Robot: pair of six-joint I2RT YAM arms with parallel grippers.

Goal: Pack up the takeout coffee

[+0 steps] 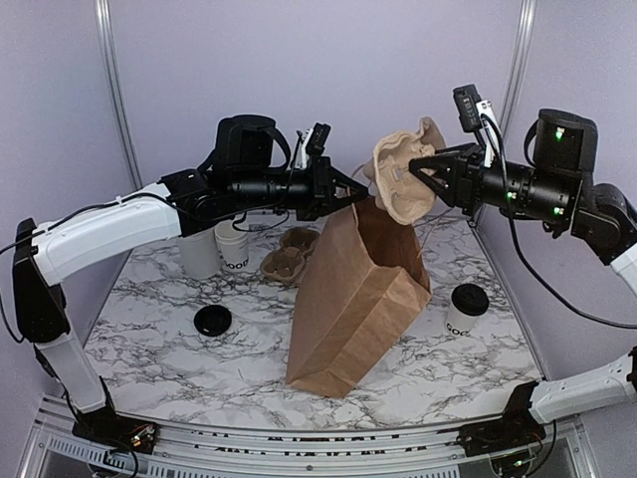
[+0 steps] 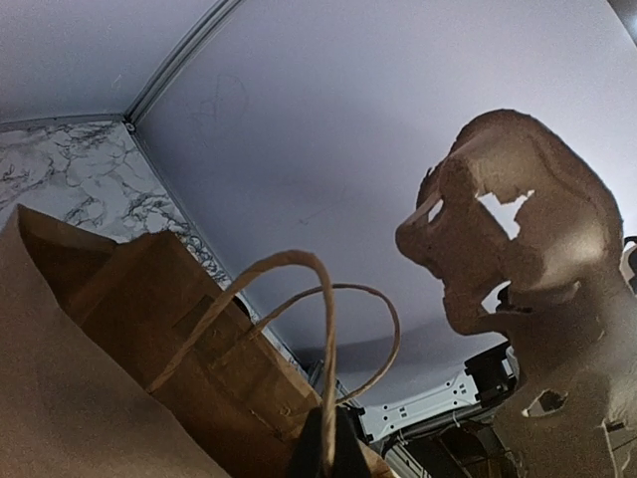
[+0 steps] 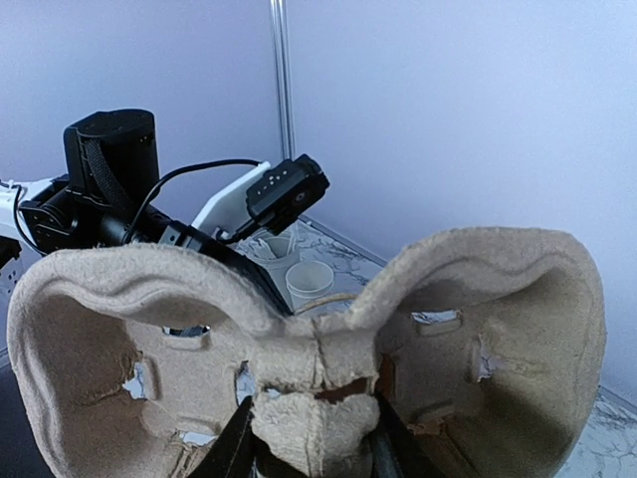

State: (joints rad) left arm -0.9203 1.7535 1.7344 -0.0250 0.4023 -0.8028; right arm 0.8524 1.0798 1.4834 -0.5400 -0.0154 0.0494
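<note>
The takeout coffee [image 1: 466,311], a small white cup with a black lid, stands on the marble table to the right of the brown paper bag [image 1: 358,299]. My left gripper [image 1: 353,189] is above the bag's mouth, shut on the bag's paper handle [image 2: 328,329]; the gripper [image 2: 326,450] pinches the loop. My right gripper [image 1: 420,167] is shut on a brown moulded-pulp cup tray [image 1: 403,179] and holds it in the air over the bag's mouth. In the right wrist view the gripper [image 3: 311,443] clamps the tray's [image 3: 478,329] centre ridge. The tray also shows in the left wrist view [image 2: 537,299].
A lidless white cup with lettering [image 1: 234,247] and a taller white canister [image 1: 199,251] stand at the back left. A loose black lid [image 1: 212,320] lies on the table at the left. A second pulp tray [image 1: 289,254] lies behind the bag.
</note>
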